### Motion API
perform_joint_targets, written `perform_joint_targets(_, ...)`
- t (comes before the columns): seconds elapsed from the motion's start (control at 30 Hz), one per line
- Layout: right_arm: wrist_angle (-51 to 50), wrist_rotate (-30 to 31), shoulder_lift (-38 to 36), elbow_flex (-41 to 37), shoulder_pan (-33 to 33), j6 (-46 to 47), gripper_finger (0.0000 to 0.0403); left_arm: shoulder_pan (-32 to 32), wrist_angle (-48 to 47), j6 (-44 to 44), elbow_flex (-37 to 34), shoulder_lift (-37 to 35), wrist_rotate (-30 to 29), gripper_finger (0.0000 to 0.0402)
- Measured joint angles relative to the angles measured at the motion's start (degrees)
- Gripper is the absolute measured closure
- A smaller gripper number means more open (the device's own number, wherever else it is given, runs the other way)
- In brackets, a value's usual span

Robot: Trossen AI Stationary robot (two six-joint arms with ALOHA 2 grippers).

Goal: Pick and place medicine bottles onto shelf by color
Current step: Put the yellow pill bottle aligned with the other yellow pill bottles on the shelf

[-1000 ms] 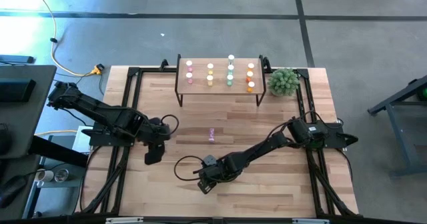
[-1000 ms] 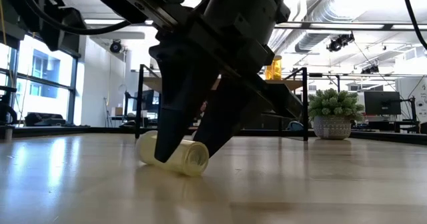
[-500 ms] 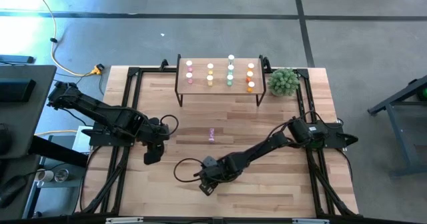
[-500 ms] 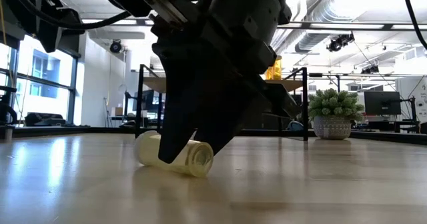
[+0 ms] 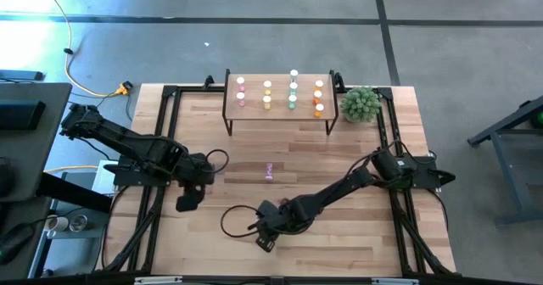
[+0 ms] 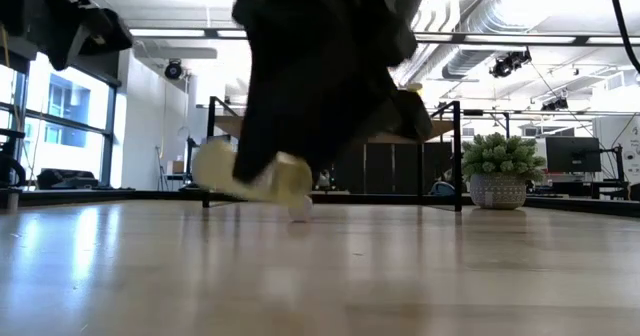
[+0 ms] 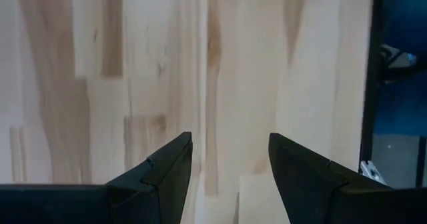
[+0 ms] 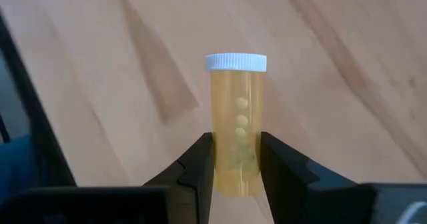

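Observation:
My right gripper (image 5: 265, 238) hangs over the table's near middle, shut on a yellow medicine bottle (image 8: 236, 124) with a white cap. In the low view the bottle (image 6: 250, 176) shows blurred, above the tabletop. A pink bottle (image 5: 269, 172) lies on its side at the table's middle. The shelf (image 5: 280, 115) stands at the far edge with several bottles upright on it in rows. My left gripper (image 5: 187, 202) hovers open over bare wood at the left; nothing is between its fingers (image 7: 167, 177). My right gripper pinches the yellow bottle's body near its bottom end (image 8: 235, 167) between its two fingers (image 8: 200, 167). The white cap (image 8: 236, 63) points away from the gripper. The fingers slant down from above. The bottle is lifted clear of the table, lying roughly level.
A potted plant (image 5: 361, 104) stands at the far right beside the shelf. Black frame rails (image 5: 386, 141) run along the table's left and right sides. A cable loop (image 5: 233, 217) trails beside my right gripper. Bare wood lies between the pink bottle and the shelf.
My right gripper has taken hold of the yellow bottle that lay on the table and has risen with it, rolling its wrist. The bottle is now lifted clear of the tabletop. My left gripper has rolled a little in place and stays open.

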Motion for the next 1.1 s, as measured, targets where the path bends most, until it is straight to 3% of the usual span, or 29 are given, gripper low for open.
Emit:
perform_joint_targets(0.53,6.5,10.5,-7.2,0.2,-0.2,-18.5,0.0307,0.0,17.1,7.3,0.0,0.0,0.1,0.0216)
perform_joint_targets(0.7,6.3,13.2,-10.8,0.3,-1.2,-24.7,0.0307,0.0,22.8,13.8,0.0,0.0,-1.6,0.0216)
perform_joint_targets(0.93,3.5,12.8,-14.0,0.3,-3.1,-28.1,0.0307,2.5,30.7,17.6,0.0,0.0,-7.0,0.0216)
perform_joint_targets(1.1,0.0,12.7,-14.7,0.3,-5.2,-28.6,0.0307,5.5,32.3,20.3,0.0,0.0,-7.3,0.0216)
